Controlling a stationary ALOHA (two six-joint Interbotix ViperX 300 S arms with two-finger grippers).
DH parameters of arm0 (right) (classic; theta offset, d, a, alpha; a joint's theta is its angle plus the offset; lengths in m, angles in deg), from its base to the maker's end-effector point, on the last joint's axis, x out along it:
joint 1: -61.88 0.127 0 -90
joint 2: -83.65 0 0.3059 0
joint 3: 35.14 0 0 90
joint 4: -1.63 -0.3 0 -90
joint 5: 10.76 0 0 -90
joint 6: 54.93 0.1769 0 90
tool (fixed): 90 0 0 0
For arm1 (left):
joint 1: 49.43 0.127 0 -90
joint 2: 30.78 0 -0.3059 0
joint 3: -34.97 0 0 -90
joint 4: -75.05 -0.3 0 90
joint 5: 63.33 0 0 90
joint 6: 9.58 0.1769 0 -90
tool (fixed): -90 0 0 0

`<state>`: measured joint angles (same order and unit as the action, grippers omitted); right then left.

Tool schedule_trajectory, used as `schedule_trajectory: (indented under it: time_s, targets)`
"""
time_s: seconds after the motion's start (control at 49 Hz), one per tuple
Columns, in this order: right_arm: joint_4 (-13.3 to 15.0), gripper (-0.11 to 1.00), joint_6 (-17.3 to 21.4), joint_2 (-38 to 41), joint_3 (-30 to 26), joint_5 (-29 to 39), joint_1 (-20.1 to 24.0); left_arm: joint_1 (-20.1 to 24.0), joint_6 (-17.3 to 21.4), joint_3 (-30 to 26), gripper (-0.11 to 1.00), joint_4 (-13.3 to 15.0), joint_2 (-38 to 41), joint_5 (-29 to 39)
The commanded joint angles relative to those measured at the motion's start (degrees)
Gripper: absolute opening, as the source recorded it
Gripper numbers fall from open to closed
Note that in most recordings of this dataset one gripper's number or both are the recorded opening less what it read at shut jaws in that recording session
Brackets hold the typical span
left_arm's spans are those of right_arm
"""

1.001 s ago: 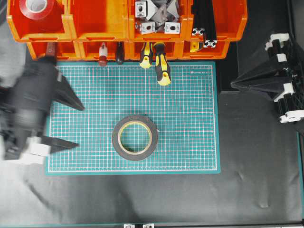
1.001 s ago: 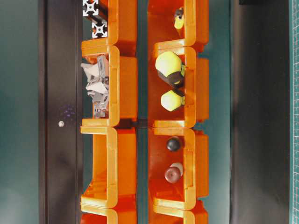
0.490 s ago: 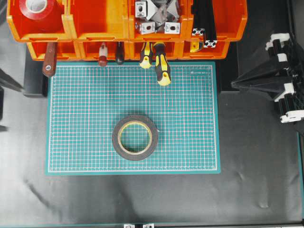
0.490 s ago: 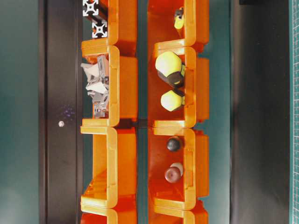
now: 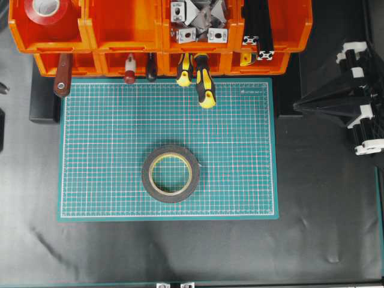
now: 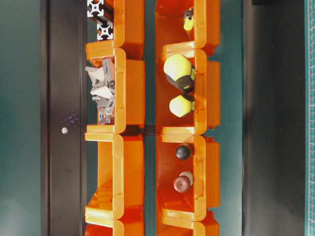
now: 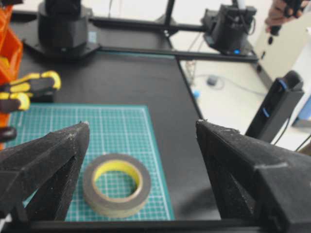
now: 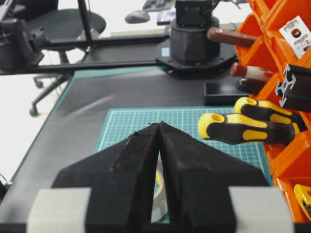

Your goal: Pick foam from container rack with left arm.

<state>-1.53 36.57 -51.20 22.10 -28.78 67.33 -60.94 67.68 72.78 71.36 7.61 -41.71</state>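
- Lying flat near the middle of the green cutting mat (image 5: 108,150) is the foam (image 5: 171,173), black outer ring with a yellowish liner, well clear of the container rack (image 5: 132,33) at the top of the overhead view.
- Left gripper (image 7: 141,145) looks down on the roll from the side; its black fingers (image 7: 48,160) are spread wide, nothing between them, the foam sitting on the mat beyond the gap.
- Right gripper (image 8: 159,127) sits off at the right edge, fingers pressed together tip to tip, holding nothing.
- Rack stuff: a red tape roll (image 5: 47,11) in the back-left bin, metal brackets (image 5: 195,21) in another, and yellow-black tool handles (image 5: 201,81) poking out of the front row onto the mat.
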Motion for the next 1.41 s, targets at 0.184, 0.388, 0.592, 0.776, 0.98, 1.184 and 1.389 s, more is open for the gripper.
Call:
schedule_trajectory:
  time_s: [0.184, 0.388, 0.592, 0.776, 0.98, 1.184, 1.389]
  targets:
    - [-0.09, 0.01, -0.09, 0.26, -0.62, -0.70, 0.09, 0.09, -0.26, -0.35, 0.85, -0.18, 0.53, -0.62]
    - [-0.09, 0.01, -0.09, 0.26, -0.62, -0.79, 0.09, 0.09, -0.70, -0.09, 0.85, -0.18, 0.62, -0.62]
    - [-0.09, 0.01, -0.09, 0.35, -0.70, -0.79, 0.09, 0.09, -0.70, 0.00, 0.85, -0.18, 0.62, -0.62]
    - [-0.09, 0.01, -0.09, 0.26, -0.62, -0.79, 0.09, 0.09, -0.79, 0.26, 0.85, -0.18, 0.62, -0.70]
    - [-0.09, 0.01, -0.09, 0.35, -0.62, -0.79, 0.09, 0.09, -0.79, 0.26, 0.85, -0.18, 0.62, -0.62]
    - [-0.09, 0.01, -0.18, 0.35, -0.62, -0.79, 0.09, 0.09, -0.88, 0.35, 0.85, -0.18, 0.62, -0.62]
    - [-0.09, 0.01, -0.09, 0.26, -0.62, -0.53, 0.09, 0.09, -1.05, 0.79, 0.85, -0.18, 0.62, -0.62]
